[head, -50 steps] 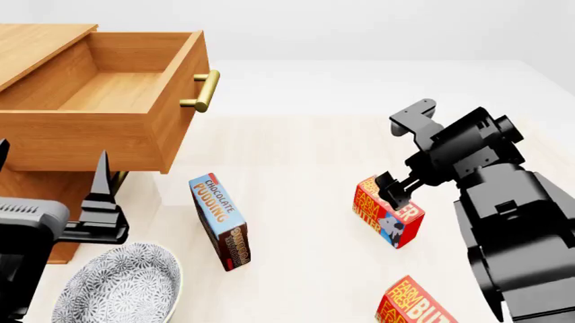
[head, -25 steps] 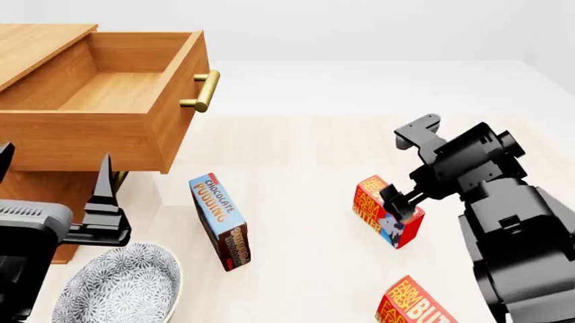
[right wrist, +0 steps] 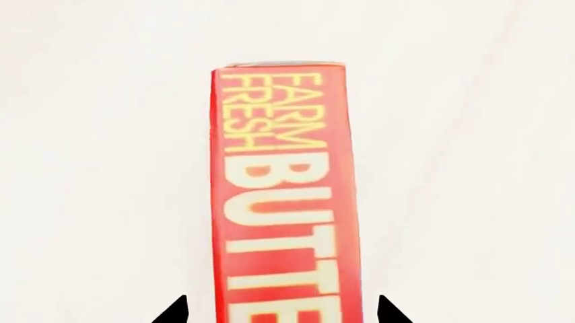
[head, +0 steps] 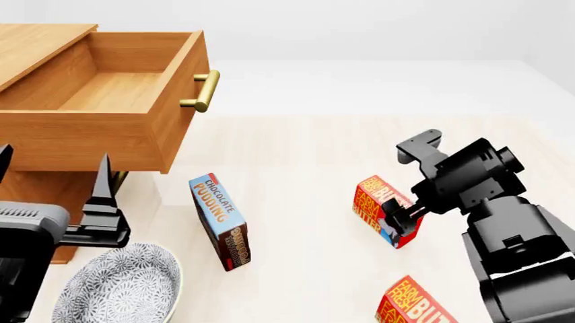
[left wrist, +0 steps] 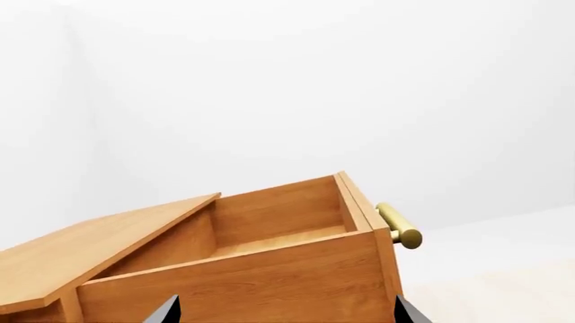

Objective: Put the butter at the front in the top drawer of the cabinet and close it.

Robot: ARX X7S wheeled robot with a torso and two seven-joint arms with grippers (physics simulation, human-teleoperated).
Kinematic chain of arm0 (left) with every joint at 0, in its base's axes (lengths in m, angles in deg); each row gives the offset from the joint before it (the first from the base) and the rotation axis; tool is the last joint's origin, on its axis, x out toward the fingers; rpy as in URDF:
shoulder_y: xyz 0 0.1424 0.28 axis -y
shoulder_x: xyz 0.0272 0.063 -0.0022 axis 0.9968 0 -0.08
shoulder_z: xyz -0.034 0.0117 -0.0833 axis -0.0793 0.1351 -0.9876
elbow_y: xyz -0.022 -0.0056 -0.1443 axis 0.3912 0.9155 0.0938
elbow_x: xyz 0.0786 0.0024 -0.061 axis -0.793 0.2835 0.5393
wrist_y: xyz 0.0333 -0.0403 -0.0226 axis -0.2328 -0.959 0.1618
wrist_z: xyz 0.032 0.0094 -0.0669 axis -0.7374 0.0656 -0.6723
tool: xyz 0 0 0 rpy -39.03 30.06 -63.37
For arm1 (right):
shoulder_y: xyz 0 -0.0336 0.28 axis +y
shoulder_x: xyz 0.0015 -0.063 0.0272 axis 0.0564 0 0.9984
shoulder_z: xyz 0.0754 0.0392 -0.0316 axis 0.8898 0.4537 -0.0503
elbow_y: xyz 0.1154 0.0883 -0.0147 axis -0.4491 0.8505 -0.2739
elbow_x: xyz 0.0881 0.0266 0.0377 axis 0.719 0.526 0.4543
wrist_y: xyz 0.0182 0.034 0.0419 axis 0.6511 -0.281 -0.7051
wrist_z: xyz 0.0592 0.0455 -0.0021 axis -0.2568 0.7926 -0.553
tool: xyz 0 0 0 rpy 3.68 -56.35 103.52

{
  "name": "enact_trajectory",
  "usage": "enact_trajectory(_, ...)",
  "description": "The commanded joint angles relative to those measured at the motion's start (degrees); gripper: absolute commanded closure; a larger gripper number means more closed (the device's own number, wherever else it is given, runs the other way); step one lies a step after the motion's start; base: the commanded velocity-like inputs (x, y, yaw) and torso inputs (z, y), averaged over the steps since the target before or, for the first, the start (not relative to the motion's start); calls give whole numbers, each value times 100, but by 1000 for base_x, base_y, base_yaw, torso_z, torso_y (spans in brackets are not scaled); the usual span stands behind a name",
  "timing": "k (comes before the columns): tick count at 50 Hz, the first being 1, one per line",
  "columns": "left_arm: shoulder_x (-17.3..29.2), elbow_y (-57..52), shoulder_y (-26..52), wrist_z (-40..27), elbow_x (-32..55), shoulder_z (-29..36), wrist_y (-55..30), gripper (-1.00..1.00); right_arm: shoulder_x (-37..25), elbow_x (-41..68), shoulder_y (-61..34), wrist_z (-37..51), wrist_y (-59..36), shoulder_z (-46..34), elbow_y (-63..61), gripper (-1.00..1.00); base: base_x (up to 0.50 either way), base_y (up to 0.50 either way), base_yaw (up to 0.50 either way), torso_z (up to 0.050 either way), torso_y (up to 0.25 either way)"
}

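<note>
Left wrist view: my left gripper (left wrist: pixel 285 315) shows only two dark fingertips set wide apart with nothing between them, facing the top drawer (left wrist: pixel 269 269), which stands pulled out of the cabinet (left wrist: pixel 99 239), its brass handle (left wrist: pixel 399 226) at the front.

Head view: my right gripper (head: pixel 402 217) sits low over the butter (head: pixel 384 210) on the pale table (head: pixel 306 155). A second butter box (head: pixel 418 304) lies nearer me; the pudding box (head: pixel 221 221) and patterned bowl (head: pixel 121 282) are near my left arm.

Right wrist view: my fingertips (right wrist: pixel 174 313) straddle the butter's narrow face, spread a little wider than it, not gripping
</note>
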Motion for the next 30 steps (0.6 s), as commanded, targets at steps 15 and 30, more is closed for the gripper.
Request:
enact_trajectory(15,19,17,-44,-27,26,40,69,-100,-277,102,410,12,-399,115,-754,-100,0,0,0,0,0)
enact_trajectory(30,71,-90,42,-153,207,17,-91,-100,-296,126,417,100,-344,158,-794,-100,0,0,0,0,0)
